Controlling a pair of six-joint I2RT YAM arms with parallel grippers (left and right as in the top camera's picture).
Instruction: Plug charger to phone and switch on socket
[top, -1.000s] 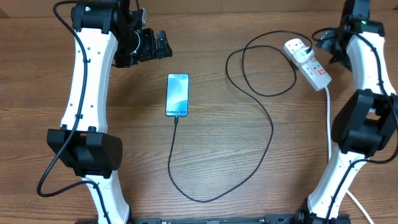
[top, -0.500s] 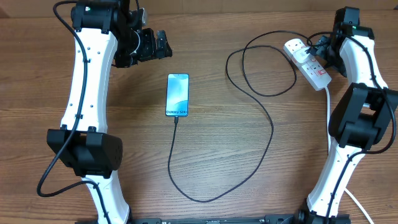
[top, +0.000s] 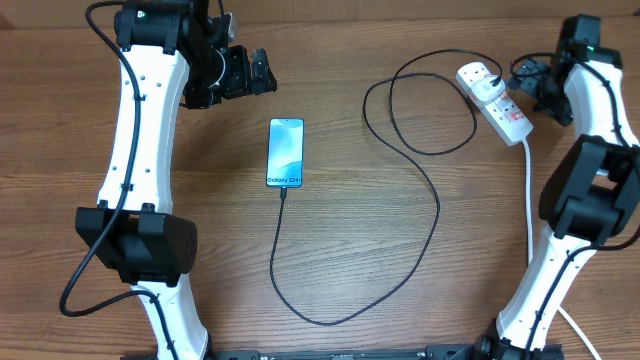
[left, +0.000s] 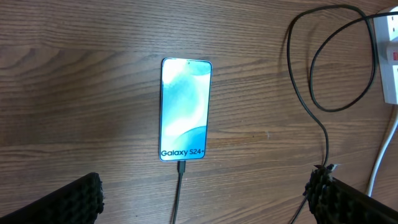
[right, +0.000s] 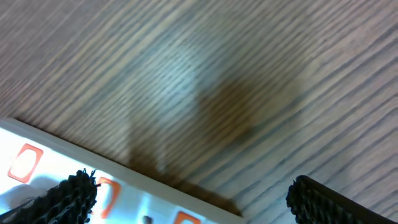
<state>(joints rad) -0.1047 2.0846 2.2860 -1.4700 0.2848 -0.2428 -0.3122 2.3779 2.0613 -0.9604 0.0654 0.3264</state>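
Note:
The phone lies flat mid-table with its blue screen up, also in the left wrist view. The black charger cable is plugged into its near short edge and loops round to a white plug in the socket, a white power strip at the far right. My left gripper is open and empty, raised behind and left of the phone. My right gripper is open beside the socket's right side; its wrist view shows the socket's edge with red markings between the fingers.
A thick white cord runs from the socket down the right side past the right arm's base. The charger cable makes a wide loop toward the front edge of the wooden table.
My right gripper moved in toward the socket half a second ago and has now drawn back to the right. The left arm, phone and cable have not moved.

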